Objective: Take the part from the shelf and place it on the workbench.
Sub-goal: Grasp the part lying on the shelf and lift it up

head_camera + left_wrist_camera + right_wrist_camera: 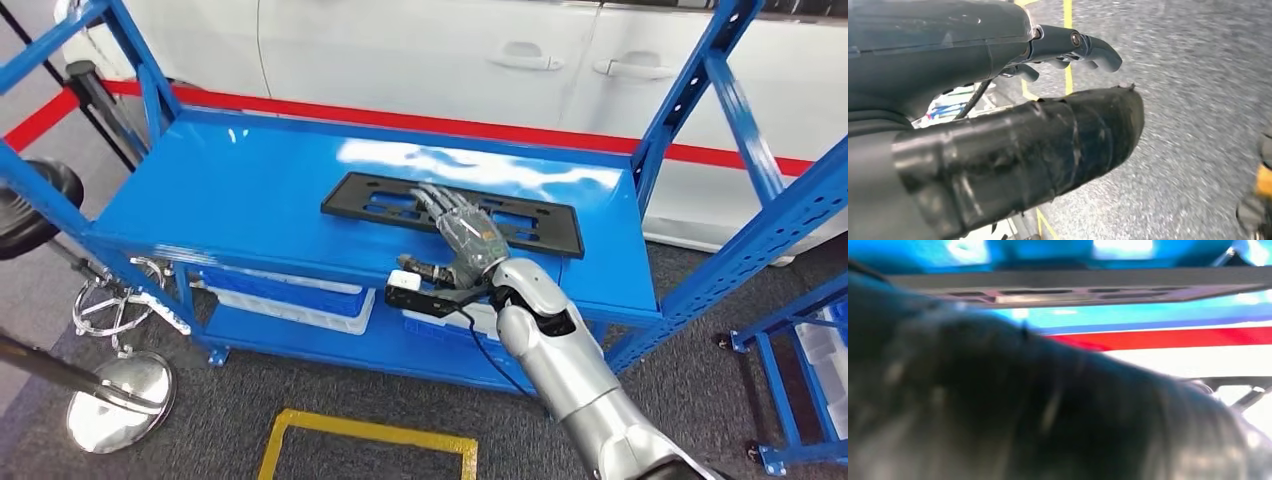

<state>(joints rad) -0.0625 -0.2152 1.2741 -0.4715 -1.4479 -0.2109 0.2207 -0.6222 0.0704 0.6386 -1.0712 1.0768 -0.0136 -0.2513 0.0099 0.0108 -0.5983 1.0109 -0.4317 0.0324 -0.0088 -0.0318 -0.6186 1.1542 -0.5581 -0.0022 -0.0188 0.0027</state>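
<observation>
Silver right arm [560, 350], black cable, translucent grey hand [470, 240], apparently taped thumb.

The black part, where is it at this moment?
In the head view the black part lies flat on the blue shelf, right of its middle and toward the back, with the right hand over its near edge.

Shelf [250, 190]: painted metal, glossy blue, glare patches near its back edge. Part [380, 205] on it: matt black plastic, slotted. My right hand [468, 240]: translucent grey plastic back and fingers; forearm smooth silver metal, satin sheen. My left hand [998, 100]: thumb wrapped in wrinkled black tape, slightly shiny. Floor [1198, 75]: rough grey speckled carpet. Mirror dome [120, 400]: polished chrome.
</observation>
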